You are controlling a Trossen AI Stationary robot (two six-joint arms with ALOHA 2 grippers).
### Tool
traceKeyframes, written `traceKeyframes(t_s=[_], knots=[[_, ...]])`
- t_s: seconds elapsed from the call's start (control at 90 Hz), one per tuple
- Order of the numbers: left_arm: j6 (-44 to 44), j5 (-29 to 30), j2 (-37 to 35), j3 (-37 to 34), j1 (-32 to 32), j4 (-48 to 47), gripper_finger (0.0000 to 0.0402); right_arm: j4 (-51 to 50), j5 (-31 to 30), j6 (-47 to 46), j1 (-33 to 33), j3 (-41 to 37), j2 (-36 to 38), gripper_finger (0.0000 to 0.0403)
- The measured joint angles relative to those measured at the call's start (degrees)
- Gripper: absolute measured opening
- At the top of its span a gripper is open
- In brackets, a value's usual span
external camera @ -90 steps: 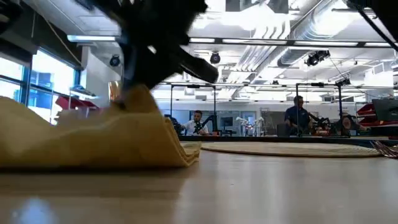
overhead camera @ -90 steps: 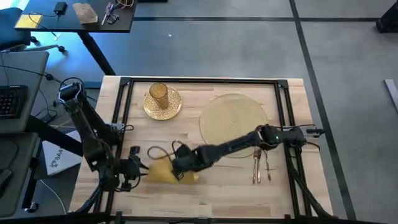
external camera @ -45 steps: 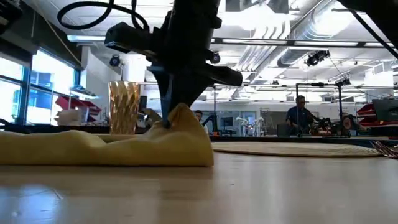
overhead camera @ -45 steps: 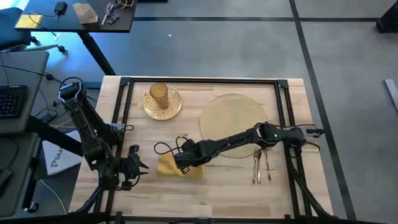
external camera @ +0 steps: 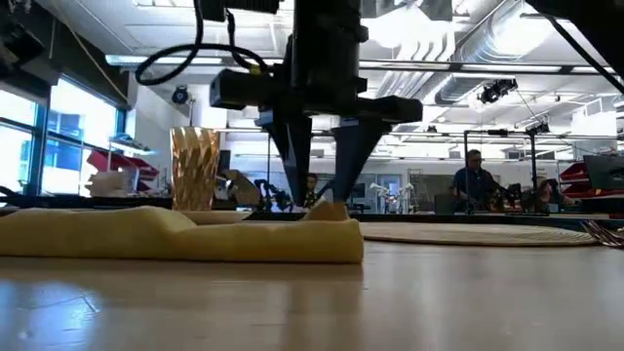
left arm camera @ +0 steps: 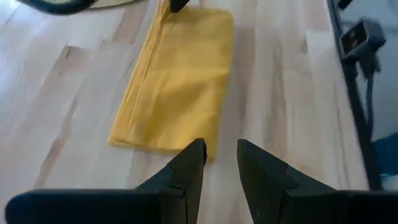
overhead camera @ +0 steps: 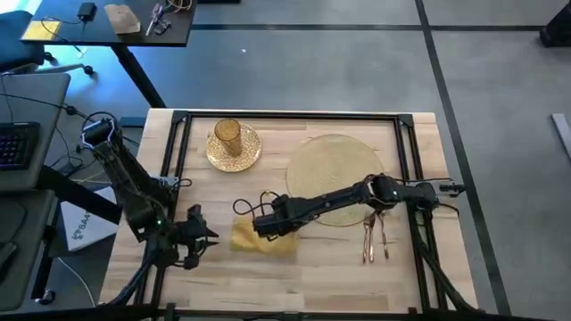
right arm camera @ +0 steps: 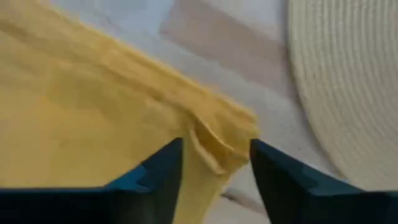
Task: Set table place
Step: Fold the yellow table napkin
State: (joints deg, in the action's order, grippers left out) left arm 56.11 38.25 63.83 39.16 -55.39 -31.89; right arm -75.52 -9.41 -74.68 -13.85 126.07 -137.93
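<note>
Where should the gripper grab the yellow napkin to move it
Grip the bunched fold at the napkin's edge nearest the placemat, coming straight down. That ridge stands up off the table, while the rest lies flat. The right gripper already straddles it, open.

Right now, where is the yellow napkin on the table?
In the high view the napkin lies flat near the table's front middle, left of the placemat and below the plate, with the right gripper open at its edge.
</note>
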Motion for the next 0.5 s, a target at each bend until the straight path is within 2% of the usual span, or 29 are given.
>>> traceKeyframes(t_s=[0.122, 0.2, 0.256, 0.378, 0.5], knots=[[-3.69, 0.00, 0.69, 0.00, 4.40, 2.73, 0.0083, 2.59, -0.74, 15.52, -0.13, 3.09, 1.77, 0.0200], [-6.31, -1.32, 2.56, 0.00, 8.08, 4.88, 0.0083, 4.48, 4.19, 25.57, 0.00, 1.65, 1.58, 0.0186], [-8.49, -4.35, 4.75, 0.00, 10.94, 7.88, 0.0083, 6.87, 7.12, 30.00, 0.17, -0.74, 1.19, 0.0170], [-13.10, -11.52, 11.43, 0.00, 16.45, 14.04, 0.0083, 12.94, 9.33, 33.33, 0.81, -6.89, 1.41, 0.0129], [-11.56, -13.16, 18.87, -0.04, 21.41, 14.79, 0.0083, 12.63, 7.95, 29.92, 1.18, -13.03, 1.23, 0.0092]])
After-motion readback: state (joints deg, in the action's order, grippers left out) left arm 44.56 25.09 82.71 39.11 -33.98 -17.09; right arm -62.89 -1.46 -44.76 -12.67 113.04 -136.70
